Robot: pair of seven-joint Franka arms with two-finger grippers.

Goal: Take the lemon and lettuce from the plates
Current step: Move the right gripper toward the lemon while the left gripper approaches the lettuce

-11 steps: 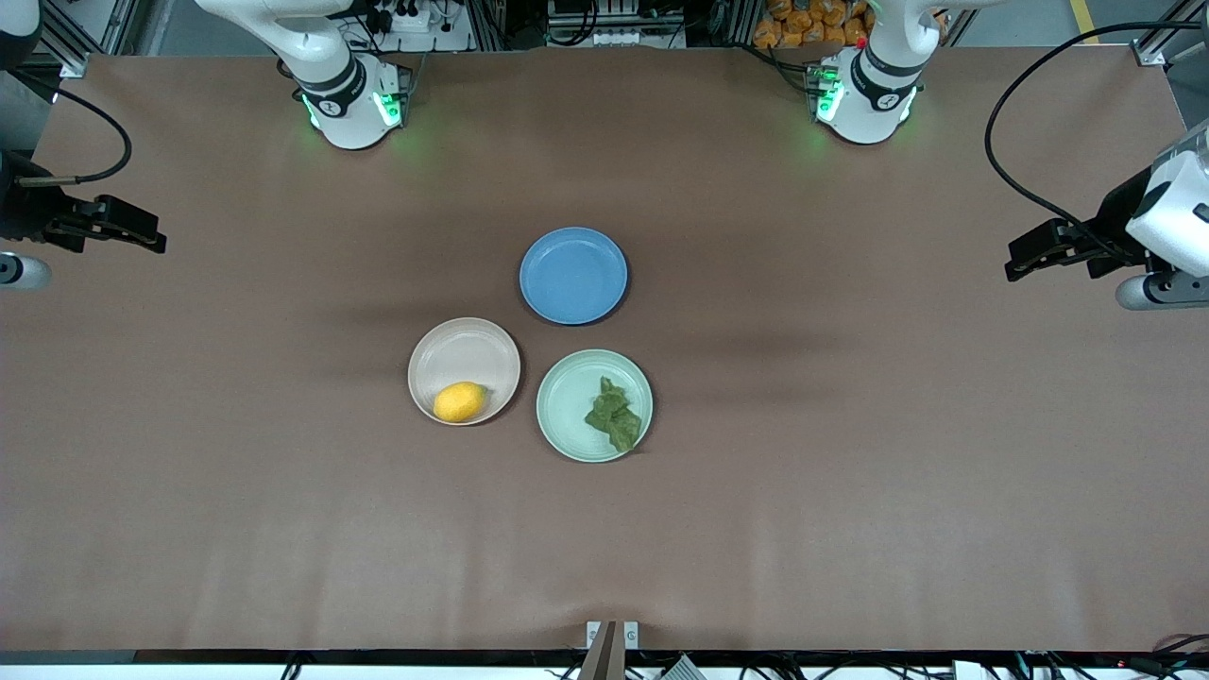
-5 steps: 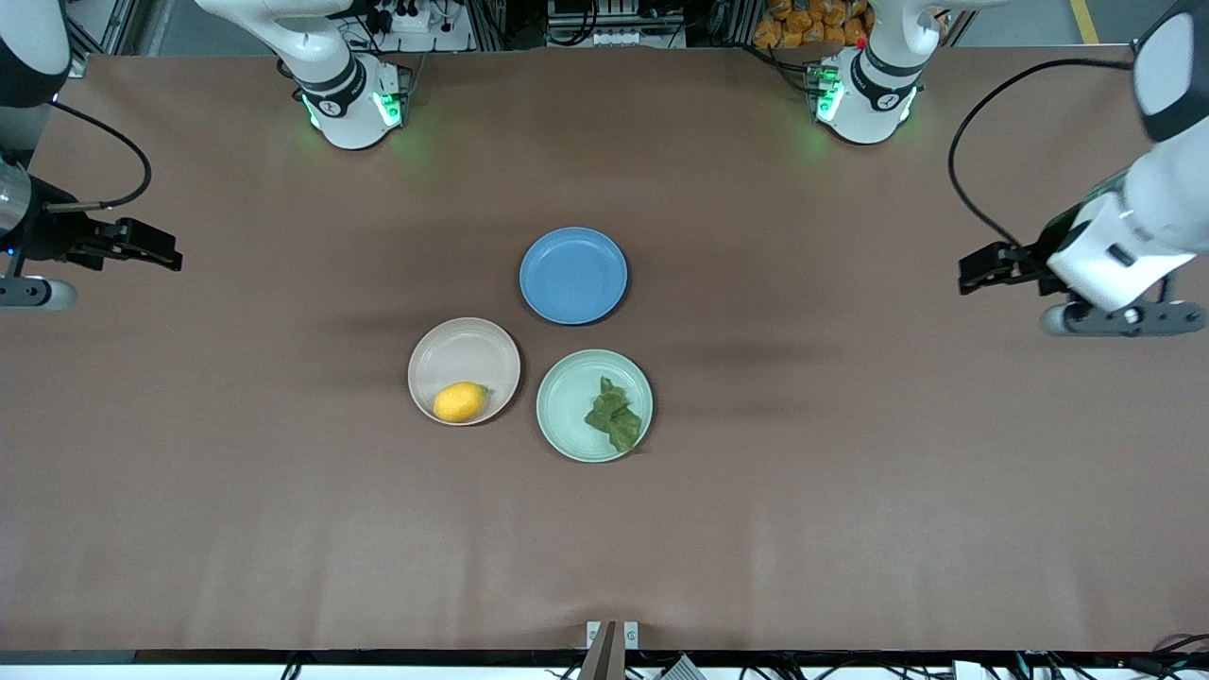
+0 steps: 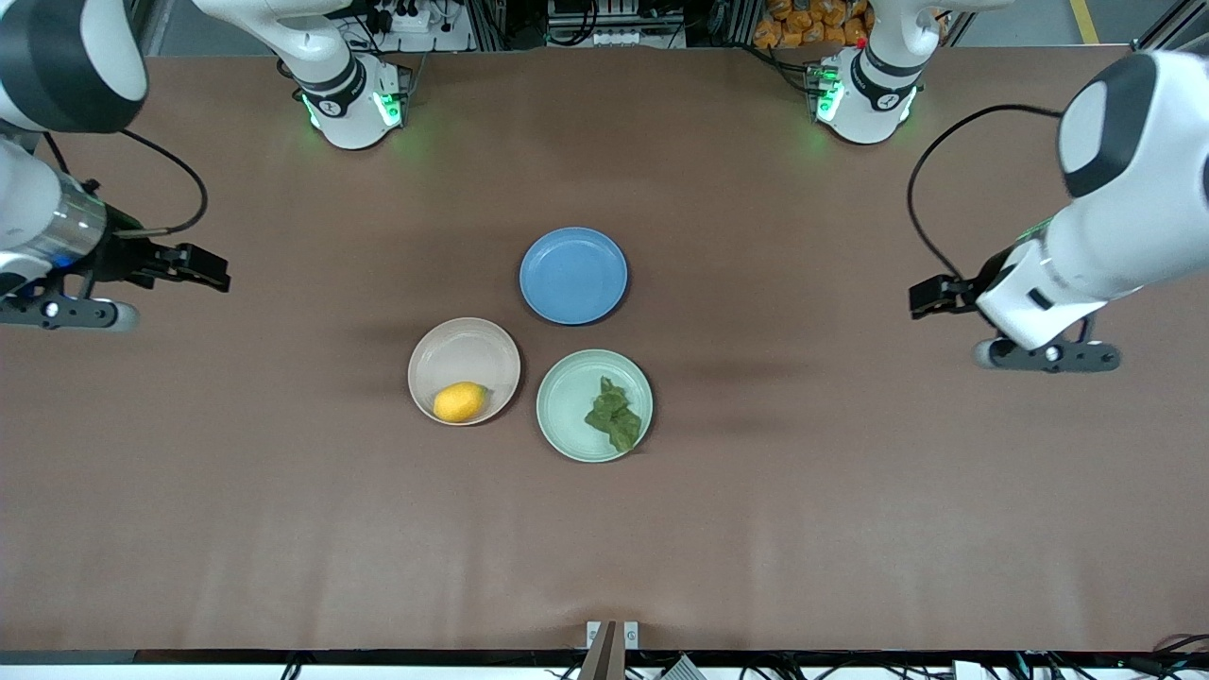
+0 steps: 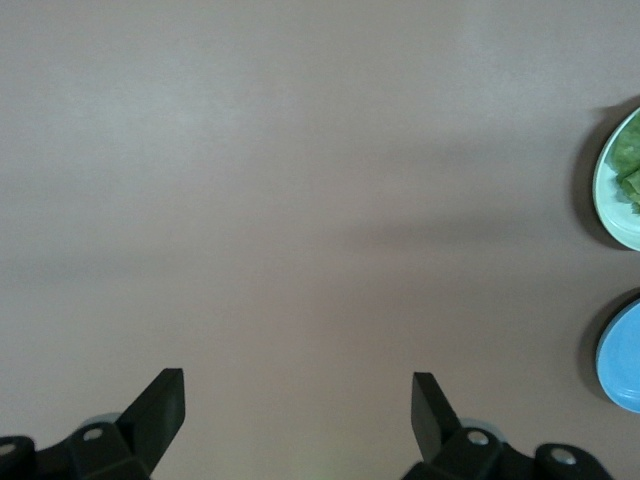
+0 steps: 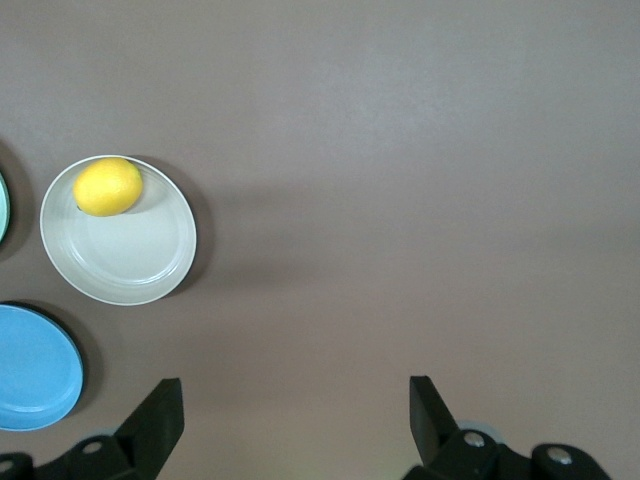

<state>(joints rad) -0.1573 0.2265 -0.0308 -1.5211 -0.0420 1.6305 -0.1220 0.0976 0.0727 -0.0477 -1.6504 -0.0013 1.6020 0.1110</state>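
Lemon [image 3: 460, 401] and lettuce [image 3: 614, 414]: one each, on two plates [image 3: 463, 348].

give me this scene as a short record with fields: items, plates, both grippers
lemon: lemon on the beige-pink plate, at its edge nearer the front camera
lettuce: lettuce on the mint green plate
blue plate: blue plate bare, farther from the front camera than the other two
left gripper: left gripper open, over bare table at the left arm's end
right gripper: right gripper open, over bare table at the right arm's end
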